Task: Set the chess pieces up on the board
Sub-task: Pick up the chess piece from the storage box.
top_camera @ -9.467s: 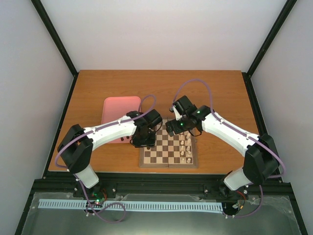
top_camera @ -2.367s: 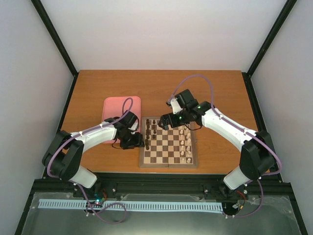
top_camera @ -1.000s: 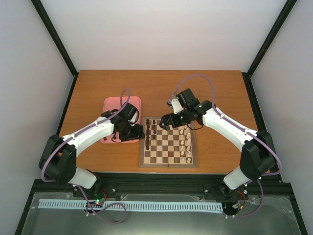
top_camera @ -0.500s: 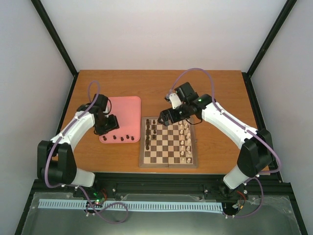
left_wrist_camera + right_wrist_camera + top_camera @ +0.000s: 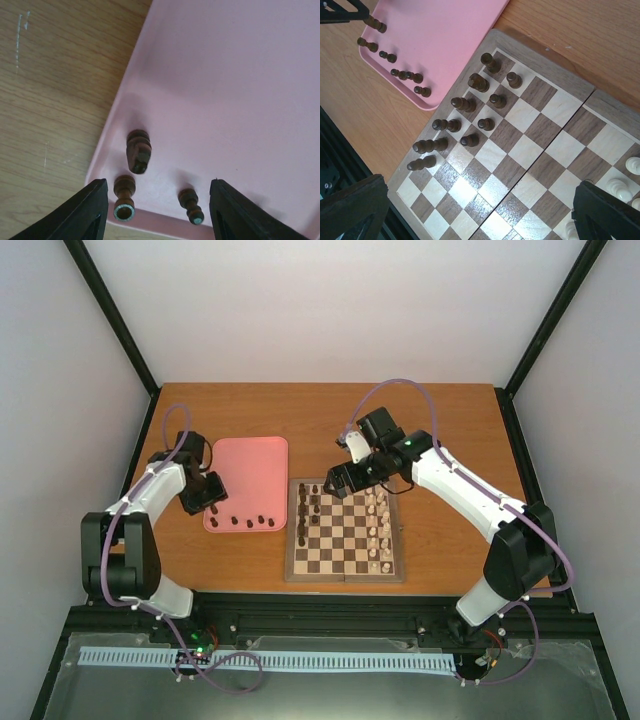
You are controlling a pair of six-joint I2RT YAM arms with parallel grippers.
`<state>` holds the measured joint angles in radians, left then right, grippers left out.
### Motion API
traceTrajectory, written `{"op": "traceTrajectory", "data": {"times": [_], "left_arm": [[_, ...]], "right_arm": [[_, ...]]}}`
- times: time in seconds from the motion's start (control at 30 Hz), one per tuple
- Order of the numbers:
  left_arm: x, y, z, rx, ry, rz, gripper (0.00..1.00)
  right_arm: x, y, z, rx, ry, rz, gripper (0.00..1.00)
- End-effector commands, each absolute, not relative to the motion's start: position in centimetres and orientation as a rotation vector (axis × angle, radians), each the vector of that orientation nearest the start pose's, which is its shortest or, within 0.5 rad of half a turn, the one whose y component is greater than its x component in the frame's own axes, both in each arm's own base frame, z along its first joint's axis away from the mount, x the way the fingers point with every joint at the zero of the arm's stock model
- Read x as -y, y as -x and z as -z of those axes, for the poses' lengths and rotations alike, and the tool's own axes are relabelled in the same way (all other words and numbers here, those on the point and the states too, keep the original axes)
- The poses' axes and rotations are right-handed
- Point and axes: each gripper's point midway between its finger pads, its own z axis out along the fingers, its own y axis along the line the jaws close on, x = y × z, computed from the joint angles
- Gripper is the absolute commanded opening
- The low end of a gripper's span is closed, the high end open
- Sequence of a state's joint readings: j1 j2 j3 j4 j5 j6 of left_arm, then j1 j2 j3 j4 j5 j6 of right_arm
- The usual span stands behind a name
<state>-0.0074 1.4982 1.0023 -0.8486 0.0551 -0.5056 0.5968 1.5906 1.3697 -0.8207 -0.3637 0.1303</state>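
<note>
Three chess pieces (image 5: 138, 152) lie at 12 o'clock just off left gripper (image 5: 157, 197), jaws spread and empty; right gripper (image 5: 338, 480), also spread, farther.

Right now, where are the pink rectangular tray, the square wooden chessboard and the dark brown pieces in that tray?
Pink rectangular tray (image 5: 250, 465): top external view, bare floor.
Square wooden chessboard (image 5: 345, 540): top external view, bare middle square.
Dark brown pieces (image 5: 138, 150): left wrist view, largest piece's body.
</note>
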Motion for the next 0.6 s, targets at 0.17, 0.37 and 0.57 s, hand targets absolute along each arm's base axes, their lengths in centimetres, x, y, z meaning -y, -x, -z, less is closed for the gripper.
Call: {"op": "traceTrajectory", "data": {"times": [0.17, 0.37, 0.57], "left_arm": [[0.2, -31.7, -5.4, -2.844, 0.722, 0.138, 0.54], [0.3, -33.1, -4.8, -2.863, 0.716, 0.140, 0.47], [0.3, -33.3, -4.1, -2.884, 0.718, 0.138, 0.27]], "right_arm": [[-27.3, -29.4, -17.4, -2.602, 0.772, -0.727, 1.00], [-27.3, -29.6, -17.2, -2.611, 0.781, -0.715, 1.00], [-27.2, -29.6, -16.7, -2.625, 0.780, -0.699, 1.00]]}}
